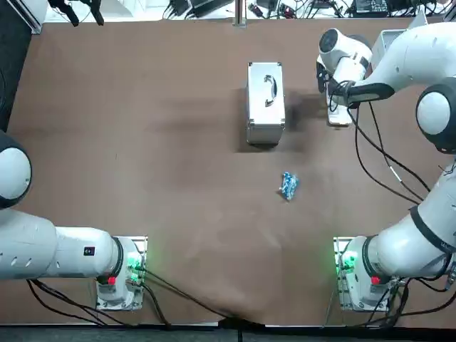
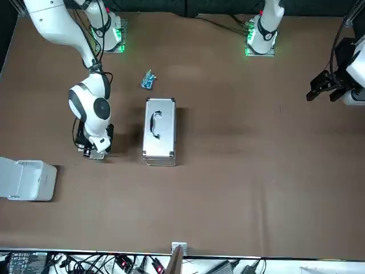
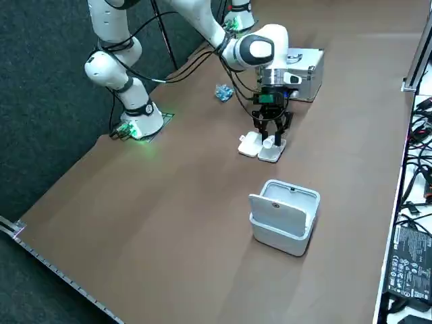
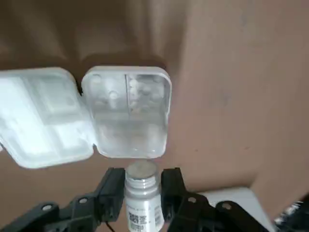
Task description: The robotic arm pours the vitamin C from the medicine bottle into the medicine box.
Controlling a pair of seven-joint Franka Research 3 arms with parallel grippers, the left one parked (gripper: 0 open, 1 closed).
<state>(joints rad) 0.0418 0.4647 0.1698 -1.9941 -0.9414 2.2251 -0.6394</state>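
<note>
my right arm is glossy white, rounded links, dark joint bands. black cables loop off it. base glows green, red dot. my right gripper, beside the open medicine box, is black, screws showing.

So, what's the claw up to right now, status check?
Right claw shut on medicine bottle, just above the table. Bottle's top faces the open medicine box, lid flipped back. Nothing between them; metal case stands off to the side.
</note>
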